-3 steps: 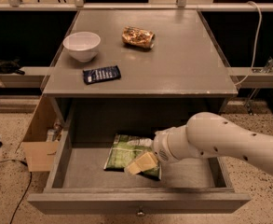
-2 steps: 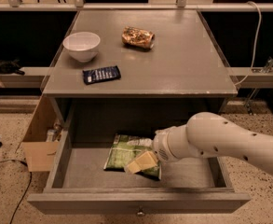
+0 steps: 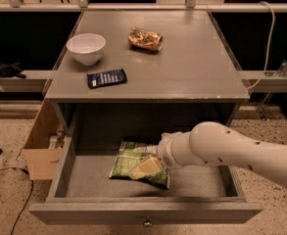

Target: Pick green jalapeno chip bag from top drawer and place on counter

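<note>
The gripper (image 3: 145,168) sits low in the open drawer (image 3: 148,212), pressed onto the near right part of the green chip bag (image 3: 128,156). Whether the jaws have closed on it cannot be told. Over the last second the gripper has shifted slightly. Judgement: grasp stage, with lift and transfer to the tabletop (image 3: 192,58) still outstanding.

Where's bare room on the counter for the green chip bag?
The right half of the counter is bare, from the brown-gold can and dark blue packet across to the right edge. The left is crowded: white bowl, packet in front of it. The gripper is down in the top drawer at the green jalapeno chip bag.
</note>
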### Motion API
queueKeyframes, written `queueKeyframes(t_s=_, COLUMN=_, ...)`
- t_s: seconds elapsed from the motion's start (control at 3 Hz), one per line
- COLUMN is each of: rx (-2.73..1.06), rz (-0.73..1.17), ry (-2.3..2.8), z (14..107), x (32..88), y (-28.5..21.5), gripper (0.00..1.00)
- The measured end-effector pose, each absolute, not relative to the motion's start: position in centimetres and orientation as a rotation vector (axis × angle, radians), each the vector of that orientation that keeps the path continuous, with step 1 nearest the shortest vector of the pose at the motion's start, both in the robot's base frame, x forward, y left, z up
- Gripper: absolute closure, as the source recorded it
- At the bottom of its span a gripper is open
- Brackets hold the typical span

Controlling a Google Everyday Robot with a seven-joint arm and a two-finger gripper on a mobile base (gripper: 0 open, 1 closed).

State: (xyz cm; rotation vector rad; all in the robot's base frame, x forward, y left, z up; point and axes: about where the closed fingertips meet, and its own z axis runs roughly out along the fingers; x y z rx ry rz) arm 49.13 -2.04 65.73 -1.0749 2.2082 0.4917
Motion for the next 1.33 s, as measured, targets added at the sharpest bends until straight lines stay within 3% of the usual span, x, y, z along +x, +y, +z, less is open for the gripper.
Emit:
queueKeyframes(t_s=0.67, rx=-1.075, rz=0.374, ry=2.170, z=63.5, x=52.1, y=-2.5, gripper=0.00)
queueKeyframes(t_s=1.0, rx=-1.054, rz=0.262, ry=2.193, z=62.0, x=52.1, y=-6.1, gripper=0.00)
queueKeyframes(t_s=1.33, rx=-1.054, rz=0.262, ry=2.193, z=62.0, x=52.1, y=-6.1, gripper=0.00)
